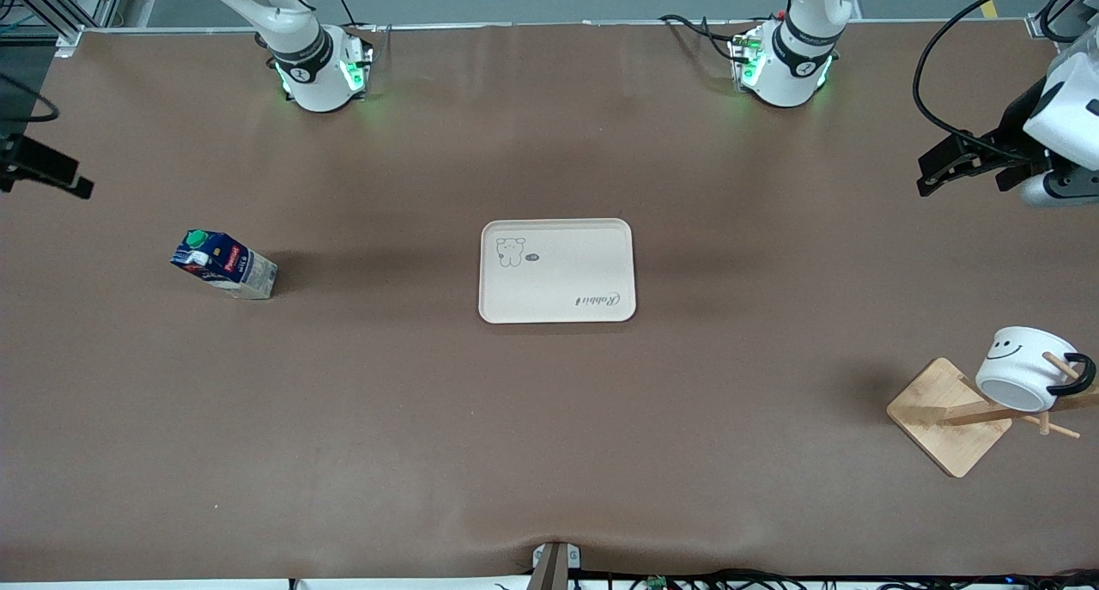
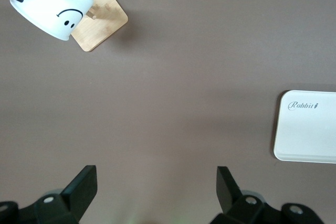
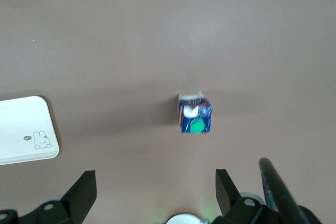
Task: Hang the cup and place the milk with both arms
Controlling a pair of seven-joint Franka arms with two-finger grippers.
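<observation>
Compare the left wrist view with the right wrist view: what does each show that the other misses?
Only the left wrist view shows the cup hanging on the wooden rack, with the open left gripper above bare table. Only the right wrist view shows the milk standing upright, under the open right gripper. Both show part of the white tray and the brown table.

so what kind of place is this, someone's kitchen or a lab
Most likely a robot lab bench, not a kitchen. Two arm bases with green lights are bolted along one table edge, loose cables run around it, and the props are staged apart: the milk, a tray, and the cup on a wooden rack.
</observation>
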